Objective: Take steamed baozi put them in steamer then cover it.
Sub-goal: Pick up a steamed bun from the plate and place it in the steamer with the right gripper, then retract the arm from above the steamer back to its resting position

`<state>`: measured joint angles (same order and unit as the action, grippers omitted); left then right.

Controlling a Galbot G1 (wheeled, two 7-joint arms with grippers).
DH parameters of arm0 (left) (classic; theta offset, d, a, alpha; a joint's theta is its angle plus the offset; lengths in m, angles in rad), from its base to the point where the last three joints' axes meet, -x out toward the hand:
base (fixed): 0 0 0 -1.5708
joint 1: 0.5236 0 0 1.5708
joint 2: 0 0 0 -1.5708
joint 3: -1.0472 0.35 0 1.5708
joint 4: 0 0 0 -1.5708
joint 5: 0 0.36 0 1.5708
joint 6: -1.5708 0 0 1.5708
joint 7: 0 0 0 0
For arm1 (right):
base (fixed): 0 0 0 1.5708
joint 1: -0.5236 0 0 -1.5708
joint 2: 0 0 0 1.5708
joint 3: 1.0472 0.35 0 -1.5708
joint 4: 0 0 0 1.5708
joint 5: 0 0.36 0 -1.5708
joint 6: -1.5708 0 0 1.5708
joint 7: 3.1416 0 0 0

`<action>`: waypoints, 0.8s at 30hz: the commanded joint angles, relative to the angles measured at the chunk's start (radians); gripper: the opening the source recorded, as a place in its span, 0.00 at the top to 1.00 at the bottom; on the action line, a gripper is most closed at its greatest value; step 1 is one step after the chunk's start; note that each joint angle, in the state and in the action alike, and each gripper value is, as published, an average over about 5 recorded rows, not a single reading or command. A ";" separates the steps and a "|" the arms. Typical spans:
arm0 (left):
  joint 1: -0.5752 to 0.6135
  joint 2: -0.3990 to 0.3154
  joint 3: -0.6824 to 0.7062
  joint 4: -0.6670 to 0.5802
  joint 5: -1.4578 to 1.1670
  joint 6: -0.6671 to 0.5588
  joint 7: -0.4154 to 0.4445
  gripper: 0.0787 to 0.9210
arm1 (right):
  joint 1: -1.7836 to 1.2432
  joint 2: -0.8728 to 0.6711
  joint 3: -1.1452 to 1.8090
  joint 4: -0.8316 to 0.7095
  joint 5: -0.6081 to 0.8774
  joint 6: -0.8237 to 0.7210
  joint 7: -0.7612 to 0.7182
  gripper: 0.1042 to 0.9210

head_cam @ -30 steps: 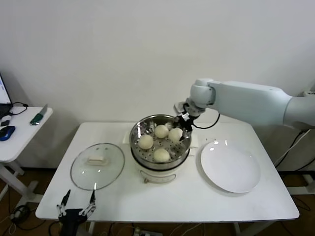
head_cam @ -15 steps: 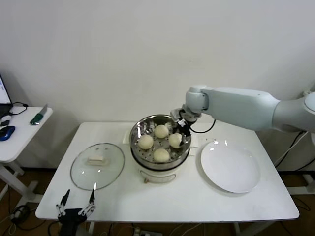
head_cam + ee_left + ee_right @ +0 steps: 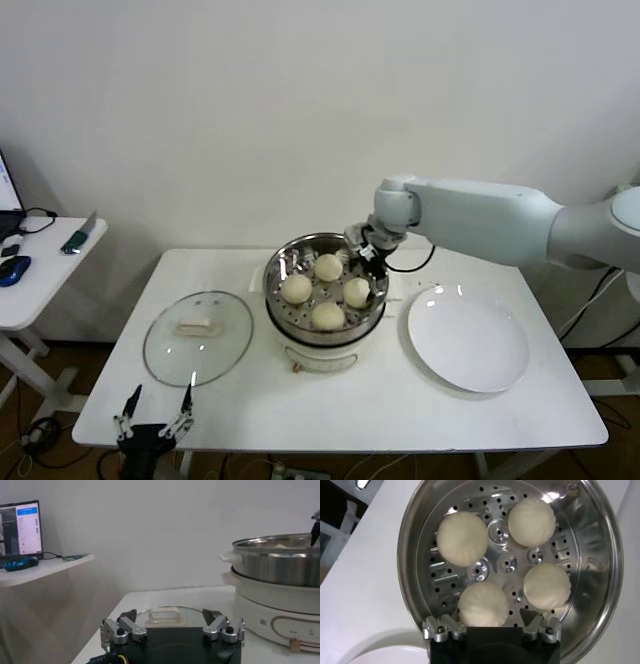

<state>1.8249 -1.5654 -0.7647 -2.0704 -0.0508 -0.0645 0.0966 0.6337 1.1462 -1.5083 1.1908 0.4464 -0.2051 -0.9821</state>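
Several cream-white steamed baozi (image 3: pixel 328 266) lie in the shiny steamer (image 3: pixel 275 275), on its perforated bottom. My right gripper (image 3: pixel 368 250) hovers open over the steamer's back right rim. In the right wrist view, one baozi (image 3: pixel 484 604) lies just below the right gripper (image 3: pixel 487 617), free between the spread jaws. The others (image 3: pixel 462 539) rest farther across the steamer (image 3: pixel 405 565). The glass cover (image 3: pixel 198 337) lies flat on the table left of the steamer. My left gripper (image 3: pixel 160 400) stays open at the table's front left edge, short of the cover (image 3: pixel 162 616).
A white plate (image 3: pixel 467 337) with nothing on it sits right of the steamer. The steamer stands on a white cooker base (image 3: pixel 280 600). A side table (image 3: pixel 40 265) with a mouse and small items stands to the far left.
My right gripper came down over the steamer and opened. The baozi it carried now lies on the steamer's bottom at the right. The left arm has not moved.
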 commanded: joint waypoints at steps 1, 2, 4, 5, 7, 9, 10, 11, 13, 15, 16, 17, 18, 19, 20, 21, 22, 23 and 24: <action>0.002 0.003 -0.001 -0.003 -0.001 0.005 -0.001 0.12 | 0.046 -0.046 0.047 0.007 0.153 0.006 -0.012 0.12; 0.003 0.005 0.000 -0.005 -0.004 0.005 -0.001 0.12 | 0.053 -0.060 0.063 0.008 0.182 0.000 -0.006 0.12; 0.003 0.008 0.002 -0.007 -0.010 0.007 -0.002 0.12 | 0.057 -0.094 0.108 0.010 0.254 -0.021 0.032 0.12; 0.002 0.010 0.003 -0.008 -0.013 0.007 -0.002 0.12 | 0.049 -0.112 0.140 0.013 0.290 -0.035 0.072 0.12; 0.000 0.015 0.003 -0.010 -0.016 0.008 0.000 0.12 | 0.011 -0.148 0.233 0.024 0.351 -0.057 0.184 0.12; -0.003 0.020 0.001 -0.009 -0.016 0.007 0.002 0.12 | -0.047 -0.180 0.338 0.037 0.380 -0.067 0.315 0.12; -0.005 0.023 0.000 -0.008 -0.016 0.005 0.003 0.12 | -0.079 -0.194 0.387 0.043 0.387 -0.066 0.376 0.12; -0.007 0.026 -0.003 -0.007 -0.016 0.001 0.003 0.12 | -0.108 -0.208 0.432 0.050 0.391 -0.065 0.433 0.12; -0.012 0.031 -0.009 -0.005 -0.014 -0.005 0.005 0.12 | -0.164 -0.233 0.507 0.064 0.395 -0.066 0.529 0.12; -0.018 0.036 -0.015 -0.004 -0.011 -0.009 0.006 0.12 | -0.219 -0.258 0.583 0.083 0.391 -0.067 0.605 0.12; -0.022 0.038 -0.018 -0.003 -0.009 -0.011 0.007 0.12 | -0.252 -0.271 0.624 0.094 0.385 -0.066 0.642 0.12; -0.026 0.040 -0.022 -0.002 -0.008 -0.013 0.006 0.12 | -0.289 -0.284 0.673 0.106 0.379 -0.066 0.682 0.12; -0.030 0.043 -0.026 0.000 -0.008 -0.015 0.006 0.12 | -0.324 -0.296 0.717 0.117 0.374 -0.068 0.718 0.12; -0.035 0.045 -0.029 0.002 -0.008 -0.017 0.006 0.12 | -0.369 -0.309 0.772 0.129 0.369 -0.069 0.755 0.12; -0.039 0.047 -0.033 0.004 -0.009 -0.018 0.005 0.12 | -0.413 -0.322 0.824 0.141 0.361 -0.070 0.786 0.12; -0.044 0.049 -0.037 0.006 -0.010 -0.018 0.005 0.12 | -0.455 -0.335 0.871 0.152 0.355 -0.071 0.810 0.12; -0.048 0.051 -0.041 0.007 -0.011 -0.017 0.005 0.12 | -0.499 -0.350 0.917 0.165 0.344 -0.069 0.829 0.12; -0.052 0.053 -0.044 0.007 -0.012 -0.016 0.005 0.12 | -0.546 -0.367 0.964 0.180 0.332 -0.065 0.843 0.12; -0.057 0.055 -0.046 0.007 -0.012 -0.014 0.006 0.12 | -0.584 -0.383 0.998 0.192 0.321 -0.061 0.853 0.12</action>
<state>1.7878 -1.5175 -0.7971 -2.0661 -0.0613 -0.0765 0.1014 0.4025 0.9048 -0.9700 1.2886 0.7532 -0.2603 -0.4691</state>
